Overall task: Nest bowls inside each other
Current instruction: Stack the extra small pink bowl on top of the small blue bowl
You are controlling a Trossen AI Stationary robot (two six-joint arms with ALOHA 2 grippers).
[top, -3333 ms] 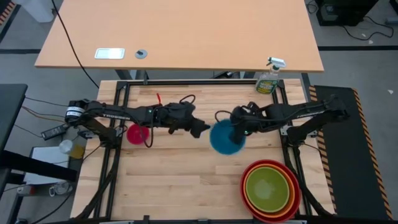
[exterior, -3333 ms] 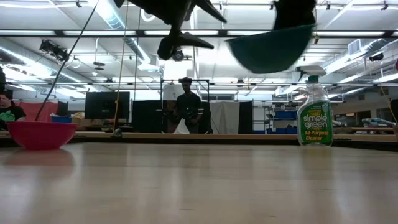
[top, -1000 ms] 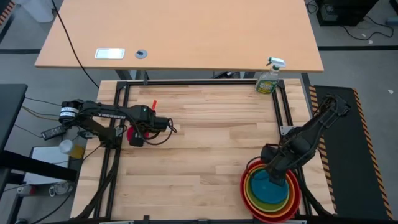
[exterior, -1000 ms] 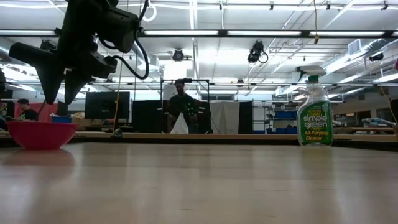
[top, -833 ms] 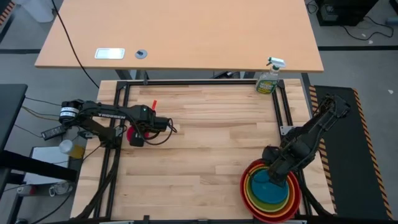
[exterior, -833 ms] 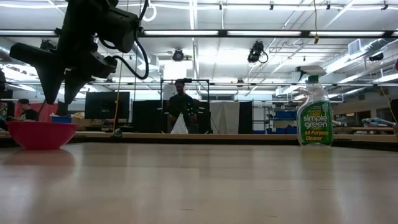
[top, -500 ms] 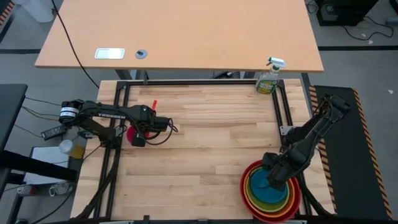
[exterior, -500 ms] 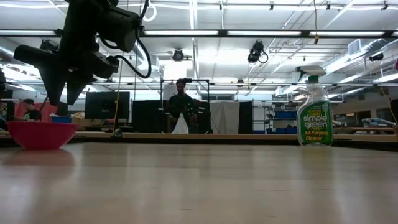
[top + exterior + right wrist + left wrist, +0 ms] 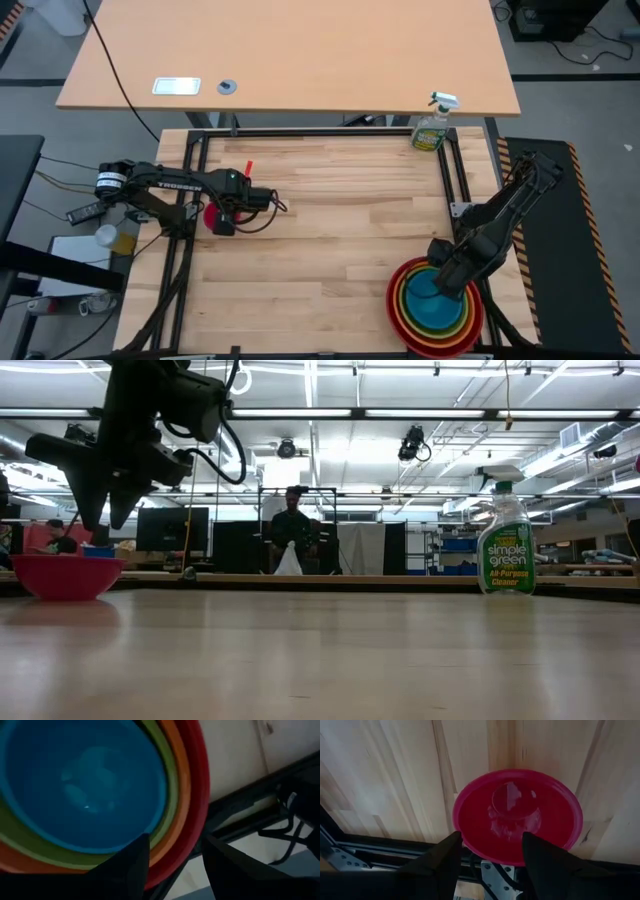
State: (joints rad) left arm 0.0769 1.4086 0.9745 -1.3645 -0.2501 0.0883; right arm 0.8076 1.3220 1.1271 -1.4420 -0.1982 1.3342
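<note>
Table (image 9: 320,230) mid-span bare | pink bowl (image 9: 517,815) near left edge, apparently | both jaws apart, empty

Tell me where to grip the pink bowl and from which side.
Grip the pink bowl by its thin rim, coming straight down from above: it sits upright and open, too wide to span. The open left gripper already hangs over the side nearest the table's middle, so pinch there.

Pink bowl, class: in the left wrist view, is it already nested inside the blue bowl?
No. The pink bowl sits alone on the wooden table, with no other bowl around it.
</note>
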